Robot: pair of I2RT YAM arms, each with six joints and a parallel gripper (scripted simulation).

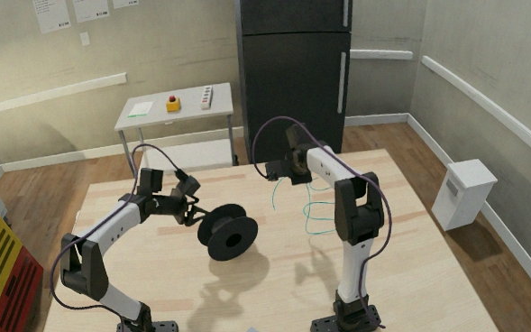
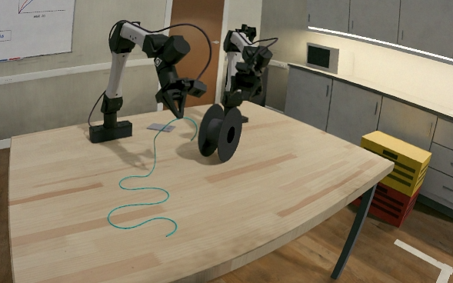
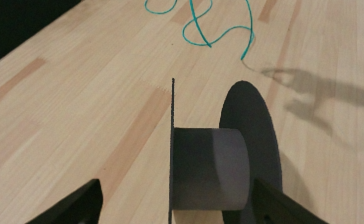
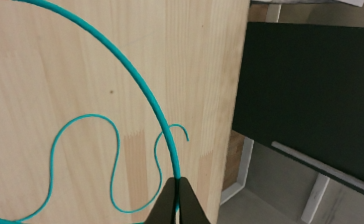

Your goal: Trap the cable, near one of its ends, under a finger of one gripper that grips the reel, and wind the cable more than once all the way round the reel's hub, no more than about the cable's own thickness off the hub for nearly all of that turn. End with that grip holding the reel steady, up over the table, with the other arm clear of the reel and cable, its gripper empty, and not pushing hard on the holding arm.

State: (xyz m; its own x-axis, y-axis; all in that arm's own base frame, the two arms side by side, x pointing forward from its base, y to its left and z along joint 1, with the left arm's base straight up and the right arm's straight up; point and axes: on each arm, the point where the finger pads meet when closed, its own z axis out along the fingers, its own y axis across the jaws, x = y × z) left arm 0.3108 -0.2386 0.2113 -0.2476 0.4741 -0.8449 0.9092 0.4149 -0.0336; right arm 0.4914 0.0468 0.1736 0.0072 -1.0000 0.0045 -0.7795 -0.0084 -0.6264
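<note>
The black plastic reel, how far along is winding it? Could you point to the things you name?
Done: the right gripper [image 2: 181,116] [image 4: 177,187] pinches the thin teal cable [image 2: 154,154] [image 4: 148,92] near one end.
In hand: the open left gripper [image 3: 177,188] is at the black reel [image 1: 233,239] [image 2: 230,134] [image 3: 208,170].
Left: gripping, trapping, winding; its hub looks bare.

Top view: high behind arm bases [image 1: 161,326] [image 2: 111,132], looking down and forward across table [image 1: 169,280] [image 2: 244,215] [image 3: 58,150] [image 4: 83,75] to fridge [image 1: 295,90] [image 4: 313,100] at top centre. Exterior: above table's opposite side, looking back toward bases, cupboards [image 2: 359,100] at right of frame. Left wrist: close on reel [image 1: 227,232] [image 2: 221,132] [image 3: 210,170], lower centre. Right wrist: close over cable [image 1: 307,216] [image 2: 144,188] [image 3: 198,25] [image 4: 153,100], fridge at right. Top and right wrist share fridge; all four share table, cable.
</note>
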